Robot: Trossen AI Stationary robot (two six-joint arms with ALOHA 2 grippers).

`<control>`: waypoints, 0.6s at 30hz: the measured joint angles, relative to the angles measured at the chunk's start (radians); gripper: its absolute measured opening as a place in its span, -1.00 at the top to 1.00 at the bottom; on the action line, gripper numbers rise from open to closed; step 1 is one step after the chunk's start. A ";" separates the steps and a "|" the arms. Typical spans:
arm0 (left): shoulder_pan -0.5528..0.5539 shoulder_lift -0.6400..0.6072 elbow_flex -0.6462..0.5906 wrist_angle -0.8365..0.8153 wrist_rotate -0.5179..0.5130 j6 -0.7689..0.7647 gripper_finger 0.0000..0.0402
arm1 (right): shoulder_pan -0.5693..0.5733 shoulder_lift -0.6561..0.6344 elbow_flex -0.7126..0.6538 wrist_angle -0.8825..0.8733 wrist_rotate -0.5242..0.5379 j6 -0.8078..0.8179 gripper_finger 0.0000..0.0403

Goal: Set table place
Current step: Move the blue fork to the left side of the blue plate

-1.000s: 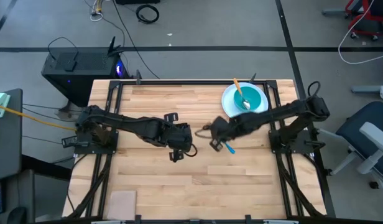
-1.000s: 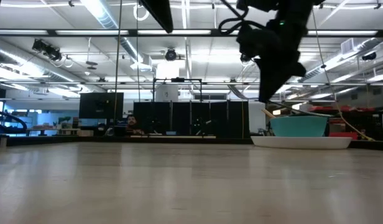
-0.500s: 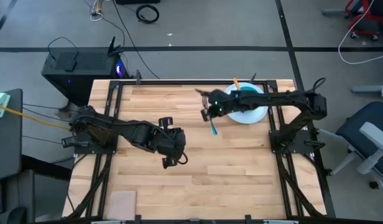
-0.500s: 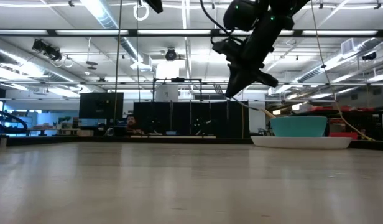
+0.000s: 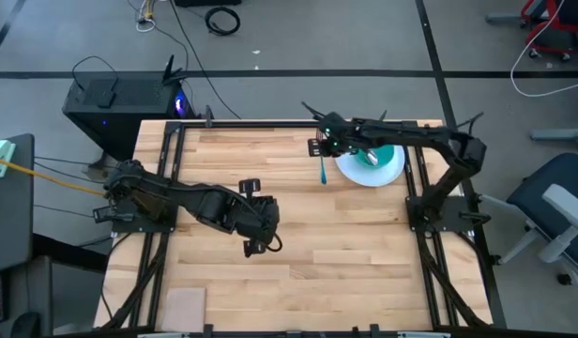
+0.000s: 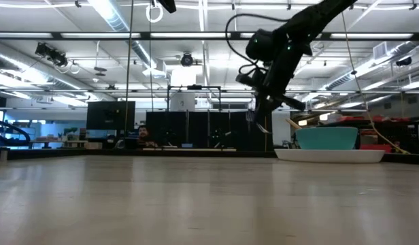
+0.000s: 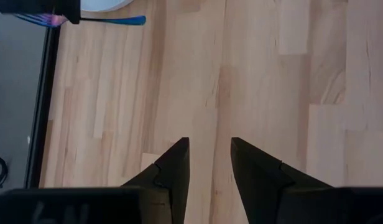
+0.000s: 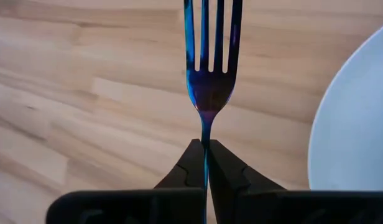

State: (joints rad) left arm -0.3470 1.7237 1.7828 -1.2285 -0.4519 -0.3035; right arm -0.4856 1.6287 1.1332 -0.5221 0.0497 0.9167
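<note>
My right gripper (image 5: 325, 150) is shut on the blue fork (image 8: 209, 74) above the table, just left of the round white plate (image 5: 396, 172). The fork sticks out of it toward the near edge (image 5: 322, 173). The teal bowl (image 5: 387, 155) sits on the plate, and my right arm crosses over it. In the low view the bowl (image 6: 326, 138) stands on the plate (image 6: 330, 156), with the spoon's handle (image 6: 296, 123) sticking out of it. My left gripper (image 5: 256, 246) is open and empty over the table's middle (image 7: 210, 155). My right gripper pinches the fork's thin neck (image 8: 206, 134), just behind the tines, between its two fingers. The fork runs on along the fingers' line, and its tines (image 8: 210, 31) point forward past the fingertips. The fork is lifted clear of the table. In the right wrist view the gripper hides most of its handle.
A tan rectangular pad (image 5: 186, 303) lies at the table's near left corner. Black rails (image 5: 169, 174) run along the table's left and right sides. Bare wood (image 5: 345, 253) lies between the two grippers and toward the near edge.
My right gripper has carried the fork from the table's middle toward the far edge, stopping beside the plate's left side. It has stayed shut on the fork, which has swung round and stays clear of the table. My left gripper has drawn back a little toward the near left.
</note>
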 joint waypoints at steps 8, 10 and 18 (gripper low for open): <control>-0.004 0.000 0.000 -0.003 0.000 0.001 0.33 | -0.041 0.098 -0.001 0.012 0.001 0.032 0.96; -0.004 0.000 0.000 -0.003 0.000 0.001 0.33 | -0.047 0.122 -0.001 0.024 0.000 0.050 0.96; -0.004 0.000 0.000 -0.003 0.000 0.001 0.37 | -0.071 0.145 -0.001 0.031 0.002 0.059 0.96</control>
State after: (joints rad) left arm -0.3511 1.7241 1.7828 -1.2316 -0.4519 -0.3024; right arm -0.5570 1.7733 1.1324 -0.4907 0.0513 0.9758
